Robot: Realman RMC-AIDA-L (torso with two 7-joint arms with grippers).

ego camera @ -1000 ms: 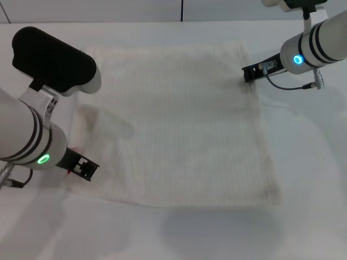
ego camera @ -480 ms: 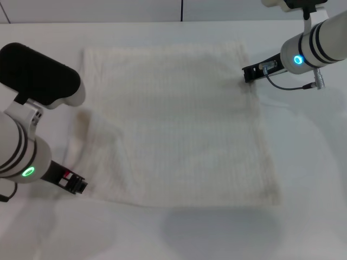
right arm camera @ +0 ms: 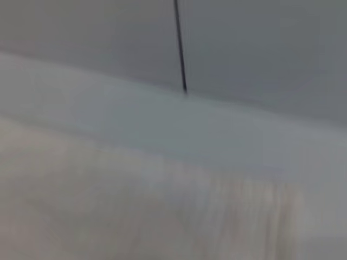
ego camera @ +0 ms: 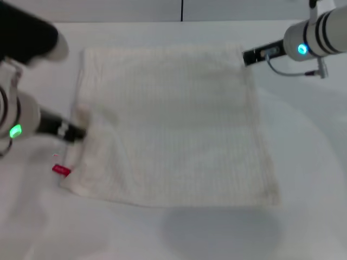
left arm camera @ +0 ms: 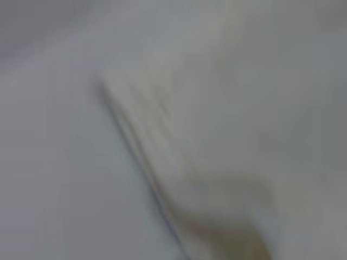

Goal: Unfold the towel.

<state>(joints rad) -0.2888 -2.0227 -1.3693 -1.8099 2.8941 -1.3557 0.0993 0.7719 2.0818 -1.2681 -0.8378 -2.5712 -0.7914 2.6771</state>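
Observation:
The white ribbed towel (ego camera: 173,124) lies spread out on the white table, with some rumpling along its left side. Its red tag (ego camera: 61,170) shows at the near left corner. My left gripper (ego camera: 77,133) is at the towel's left edge, a little beyond that corner. My right gripper (ego camera: 246,56) is at the towel's far right corner. The left wrist view shows a blurred towel edge (left arm camera: 179,179). The right wrist view shows the towel (right arm camera: 135,216) close up.
The white table (ego camera: 309,162) extends around the towel on all sides. A wall with a dark vertical seam (ego camera: 181,10) stands behind the table's far edge; the seam also shows in the right wrist view (right arm camera: 179,49).
My left arm moved from the near left corner farther along the towel's left edge, uncovering the red tag. My right gripper moved a little farther back, to the far right corner.

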